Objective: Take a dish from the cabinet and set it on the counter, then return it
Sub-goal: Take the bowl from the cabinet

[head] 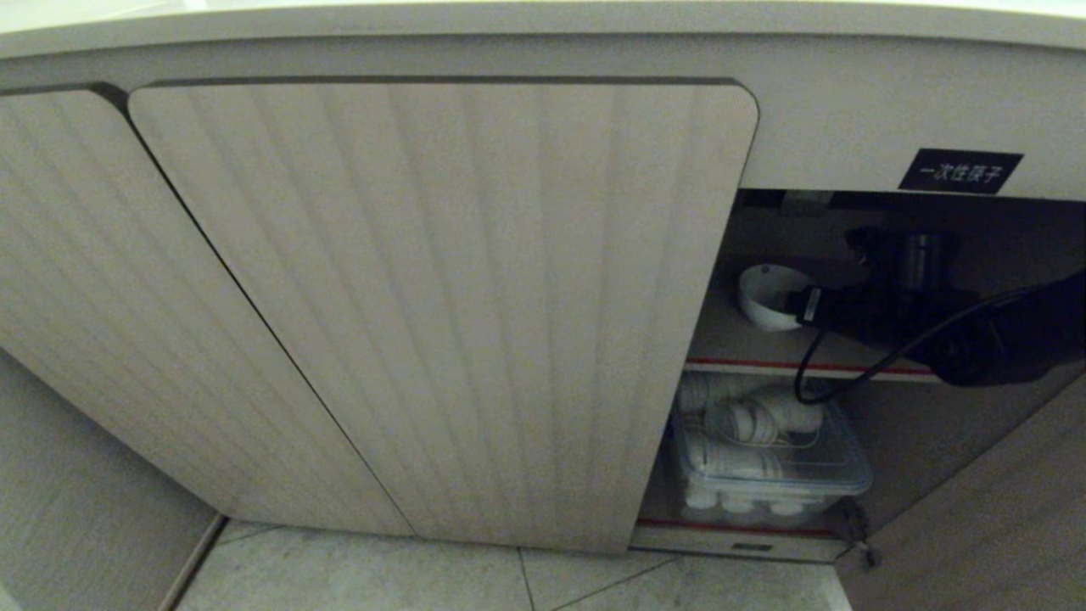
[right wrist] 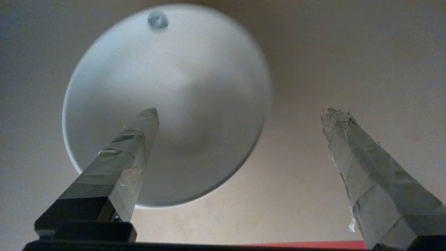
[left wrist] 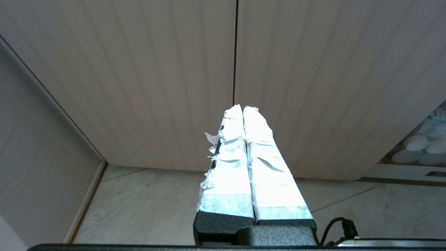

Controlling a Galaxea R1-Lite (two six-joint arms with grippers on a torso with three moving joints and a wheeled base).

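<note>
The right gripper [right wrist: 240,111] is reached into the open cabinet [head: 441,297], its taped fingers [right wrist: 136,139] spread wide and holding nothing. One finger is seen over the white bowl [right wrist: 167,87]; contact cannot be judged. The bowl rests on the inner shelf [head: 738,344], near its left end. The left gripper [left wrist: 243,108] is parked outside the closed doors, fingers pressed together.

1. The dish [head: 768,295] sits on the upper shelf [head: 738,344] inside the cabinet [head: 441,314].
2. The right gripper [right wrist: 240,115] is just right of the dish.
3. Below, a lidded container [head: 768,462] holds stacked items.
</note>
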